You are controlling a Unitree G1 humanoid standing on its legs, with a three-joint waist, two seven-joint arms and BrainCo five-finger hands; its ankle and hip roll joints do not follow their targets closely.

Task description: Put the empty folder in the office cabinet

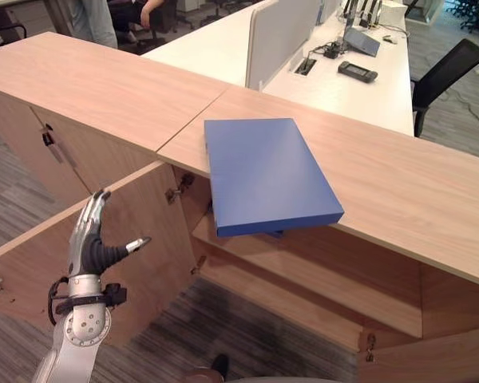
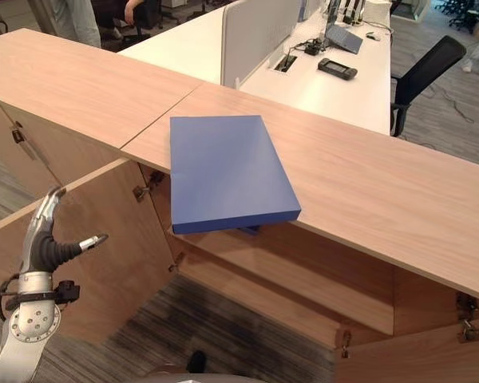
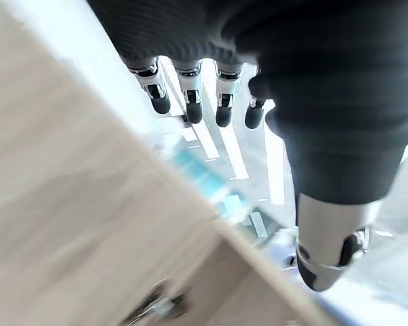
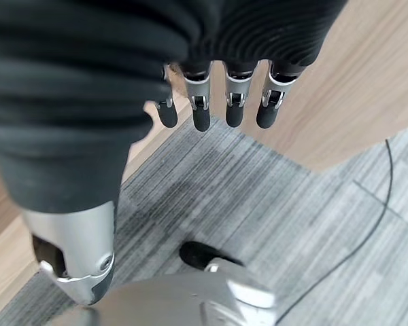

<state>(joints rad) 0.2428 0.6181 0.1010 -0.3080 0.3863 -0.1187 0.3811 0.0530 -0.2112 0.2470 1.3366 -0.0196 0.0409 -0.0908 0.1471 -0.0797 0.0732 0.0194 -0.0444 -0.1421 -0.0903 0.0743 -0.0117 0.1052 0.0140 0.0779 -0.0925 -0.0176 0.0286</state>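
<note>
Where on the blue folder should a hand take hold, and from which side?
Probably the near short edge of the blue folder, from the robot's side: it lies flat on the cabinet top with that end jutting past the front edge, so fingers can go under and the thumb on top. The left hand is open beside the open door.

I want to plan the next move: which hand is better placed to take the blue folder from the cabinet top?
Probably the left hand: it is raised, open, beside the open cabinet door, below the blue folder. The right hand hangs open over the floor.
</note>
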